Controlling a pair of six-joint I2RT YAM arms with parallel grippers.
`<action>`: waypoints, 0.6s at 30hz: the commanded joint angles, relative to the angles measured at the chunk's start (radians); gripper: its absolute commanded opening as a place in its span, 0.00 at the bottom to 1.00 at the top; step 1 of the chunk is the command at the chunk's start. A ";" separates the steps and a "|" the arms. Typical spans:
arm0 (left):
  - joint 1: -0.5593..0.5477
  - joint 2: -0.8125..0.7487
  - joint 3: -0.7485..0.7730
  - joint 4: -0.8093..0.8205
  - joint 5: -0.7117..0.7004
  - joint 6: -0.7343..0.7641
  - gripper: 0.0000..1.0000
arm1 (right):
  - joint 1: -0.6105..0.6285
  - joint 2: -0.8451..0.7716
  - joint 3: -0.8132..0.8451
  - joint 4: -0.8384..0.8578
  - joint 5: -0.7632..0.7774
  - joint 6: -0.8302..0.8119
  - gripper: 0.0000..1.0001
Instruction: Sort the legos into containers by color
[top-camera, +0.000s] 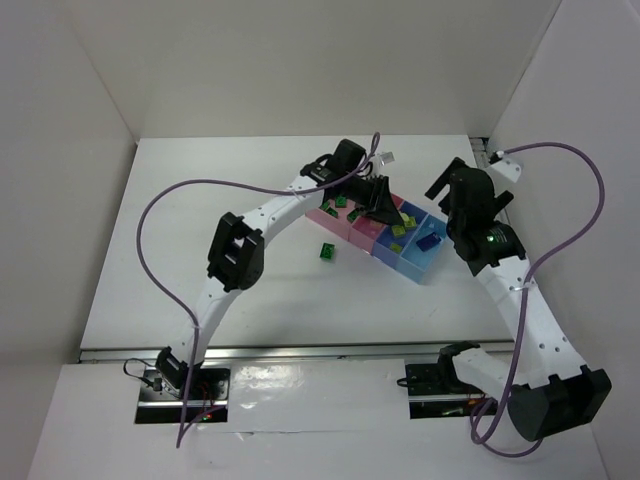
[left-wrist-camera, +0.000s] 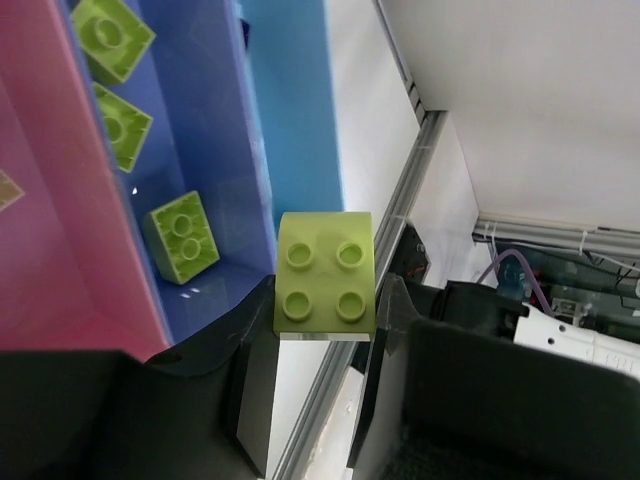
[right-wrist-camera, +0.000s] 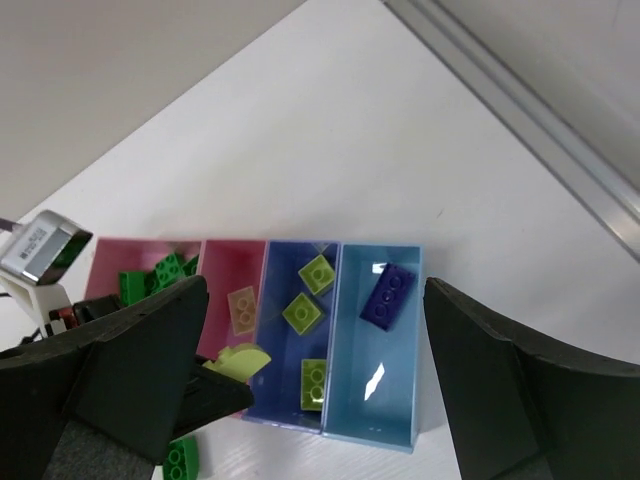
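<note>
My left gripper (left-wrist-camera: 325, 312) is shut on a pale yellow-green lego (left-wrist-camera: 325, 277) and holds it above the row of containers (top-camera: 382, 252). From the right wrist, that lego (right-wrist-camera: 238, 360) hangs by the wall between the second pink box (right-wrist-camera: 225, 275) and the blue box (right-wrist-camera: 283, 395). The blue box holds three yellow-green legos (right-wrist-camera: 303, 312). The light-blue box (right-wrist-camera: 385, 400) holds the flat dark blue lego (right-wrist-camera: 389, 296). The second pink box holds the cream lego (right-wrist-camera: 243, 308). The first pink box (right-wrist-camera: 110, 262) holds dark green legos (right-wrist-camera: 150, 280). My right gripper (right-wrist-camera: 316, 290) is open and empty above the row.
A dark green lego (top-camera: 327, 251) lies on the white table in front of the pink boxes; it also shows in the right wrist view (right-wrist-camera: 180, 460). White walls close in the table. A metal rail (top-camera: 300, 350) runs along the near edge.
</note>
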 joint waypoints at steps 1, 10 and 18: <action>0.012 0.032 0.041 0.058 0.033 -0.063 0.16 | -0.020 -0.019 -0.012 -0.028 0.060 -0.003 0.96; 0.003 0.057 0.061 0.080 0.076 -0.073 0.72 | -0.063 -0.030 -0.041 -0.018 0.017 -0.034 0.97; 0.026 -0.073 -0.024 0.031 0.085 -0.030 0.70 | -0.072 -0.002 -0.059 0.050 -0.150 -0.099 0.97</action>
